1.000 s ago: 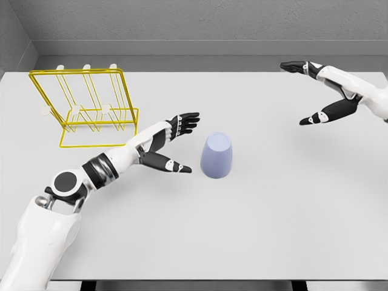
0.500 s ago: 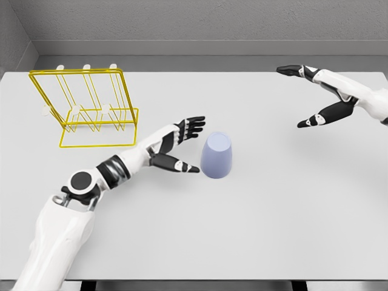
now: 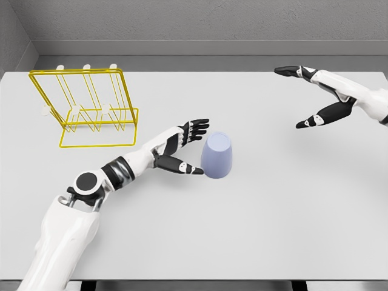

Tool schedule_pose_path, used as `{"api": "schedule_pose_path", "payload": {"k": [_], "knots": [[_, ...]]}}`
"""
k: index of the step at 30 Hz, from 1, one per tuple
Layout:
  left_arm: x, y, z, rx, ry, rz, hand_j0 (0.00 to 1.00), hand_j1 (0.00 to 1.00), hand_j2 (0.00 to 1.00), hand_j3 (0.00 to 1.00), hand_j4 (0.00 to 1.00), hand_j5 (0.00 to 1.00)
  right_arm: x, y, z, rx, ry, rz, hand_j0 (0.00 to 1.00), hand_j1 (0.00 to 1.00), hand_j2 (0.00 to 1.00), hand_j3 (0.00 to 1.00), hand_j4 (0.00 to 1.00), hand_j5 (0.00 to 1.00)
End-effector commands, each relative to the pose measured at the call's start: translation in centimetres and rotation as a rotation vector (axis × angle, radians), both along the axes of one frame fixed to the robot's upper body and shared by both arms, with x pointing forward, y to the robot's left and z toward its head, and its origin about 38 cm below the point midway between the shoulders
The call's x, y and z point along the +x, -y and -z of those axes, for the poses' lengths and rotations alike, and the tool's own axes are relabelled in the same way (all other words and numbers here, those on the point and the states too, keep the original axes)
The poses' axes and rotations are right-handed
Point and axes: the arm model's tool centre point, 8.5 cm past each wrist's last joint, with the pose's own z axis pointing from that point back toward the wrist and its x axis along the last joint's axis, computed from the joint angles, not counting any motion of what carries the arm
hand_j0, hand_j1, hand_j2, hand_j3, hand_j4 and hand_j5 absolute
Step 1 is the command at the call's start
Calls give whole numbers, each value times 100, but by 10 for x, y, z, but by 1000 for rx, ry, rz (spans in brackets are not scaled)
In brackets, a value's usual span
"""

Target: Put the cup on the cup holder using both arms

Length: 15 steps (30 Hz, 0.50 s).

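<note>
Head view is showing a pale blue cup (image 3: pixel 217 156) that is standing upside down on the white counter (image 3: pixel 254 218), near the middle of it. The left robot hand (image 3: pixel 182 148) is lying just beside the cup, on the cup's left side. Its fingers (image 3: pixel 197 126) are spreading open above, and its thumb (image 3: pixel 185 168) is reaching low toward the base of the cup; the thumb tip is appearing to touch the cup or almost touch it, and it is not possible to tell which. This robot hand is not holding anything. The right robot hand (image 3: pixel 309 97) is hovering well apart from the cup, to the right of it and farther back. It is wide open, with the fingers stretched and the thumb pointing down to the left, and it is gripping nothing. The yellow wire cup holder (image 3: pixel 85 109) is standing to the left of the cup and farther back, well apart from it, with white pegs showing along its top edge.
</note>
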Motion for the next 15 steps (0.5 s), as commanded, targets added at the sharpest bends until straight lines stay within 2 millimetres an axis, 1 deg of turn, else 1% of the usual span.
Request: {"api": "schedule_pose_path", "payload": {"k": [1,7,10,15], "knots": [[0,0,0,-6,-2,0,100,100,100,100,100,100,0,0,-1,8,-1,0,100,100,100,100,100,100],[-1,2,0,-8,-3,4,100,100,100,100,100,100,0,-1,-3,8,3,-3,100,100,100,100,100,100],[-3,9,1,-12,-7,20,100,100,100,100,100,100,1,-1,-4,7,6,-3,100,100,100,100,100,100],[-3,9,1,-10,-6,20,100,100,100,100,100,100,1,-1,-5,6,9,-3,100,100,100,100,100,100]]}}
